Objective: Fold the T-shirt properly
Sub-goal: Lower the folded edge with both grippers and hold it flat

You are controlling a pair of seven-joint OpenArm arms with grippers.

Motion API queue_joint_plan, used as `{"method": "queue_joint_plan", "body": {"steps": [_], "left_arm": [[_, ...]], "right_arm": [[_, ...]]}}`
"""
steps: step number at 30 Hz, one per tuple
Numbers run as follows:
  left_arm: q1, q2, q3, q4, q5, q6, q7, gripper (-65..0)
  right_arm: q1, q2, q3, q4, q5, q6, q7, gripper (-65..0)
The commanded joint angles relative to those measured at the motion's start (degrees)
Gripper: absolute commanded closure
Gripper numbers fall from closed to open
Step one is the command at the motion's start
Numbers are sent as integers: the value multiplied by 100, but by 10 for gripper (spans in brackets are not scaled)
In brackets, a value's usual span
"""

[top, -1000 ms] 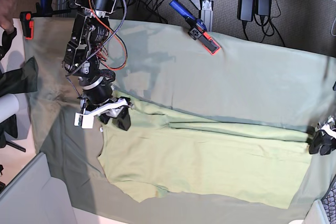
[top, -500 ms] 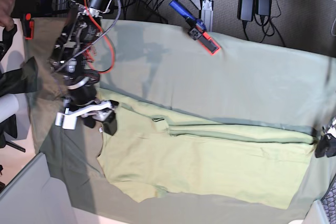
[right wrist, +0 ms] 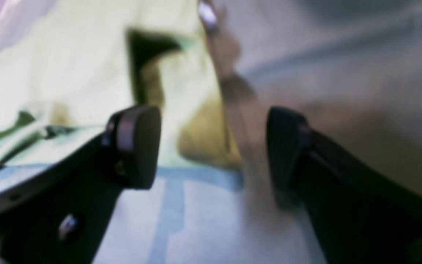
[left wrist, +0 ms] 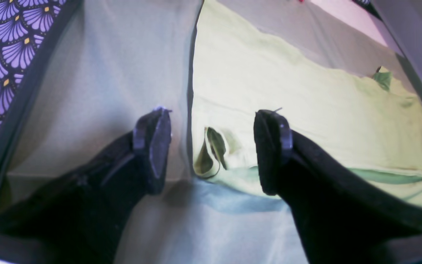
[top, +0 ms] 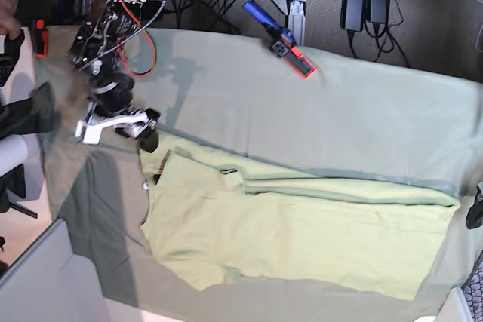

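Above the table cloth (top: 362, 118), both my pincers, left gripper (left wrist: 211, 150) and right gripper (right wrist: 211, 146), hang spread and empty beside the T-shirt (top: 302, 235).

Your light yellow-green T-shirt (top: 302, 231) lay flat along the near side, far edge folded over, left corner rumpled.

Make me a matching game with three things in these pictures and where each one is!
Things:
1. plain light yellow-green cotton T-shirt
2. blue and red clamp tool
3. right gripper

Places:
a. far edge of the grey-green table cloth
b. spread flat in the middle of the cloth
c. open, just off the shirt's collar-end corner

Pairs: 1-b, 2-a, 3-c
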Motion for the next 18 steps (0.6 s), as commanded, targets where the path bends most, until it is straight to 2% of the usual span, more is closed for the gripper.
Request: {"method": "queue_joint_plan", "body": {"steps": [1, 5, 11, 12, 13, 16, 18], "left_arm": [[-118, -131, -33, 76, -133, -71, -120, -391], [-120, -129, -33, 76, -133, -71, -122, -391], [-87, -129, -33, 76, -118, -71, -122, -391], [-79, -127, -33, 76, -118, -71, -120, -391], [-63, -122, -33, 76, -122, -71, -120, -391], [-35, -66, -33, 76, -127, -71, -79, -391], [-28, 2, -33, 76, -173, -71, 0, -391]], "right_arm": [[107, 61, 9, -37, 170, 31, 79, -441], [105, 59, -118, -291, 302, 35, 101, -441], [107, 48, -697, -289, 367, 35, 98, -440], [107, 35, -772, -289, 367, 35, 101, -418], [107, 22, -833, -289, 376, 35, 103, -366], [107, -48, -863, -284, 385, 35, 109, -135], [105, -50, -863, -284, 385, 35, 120, -10]]}}
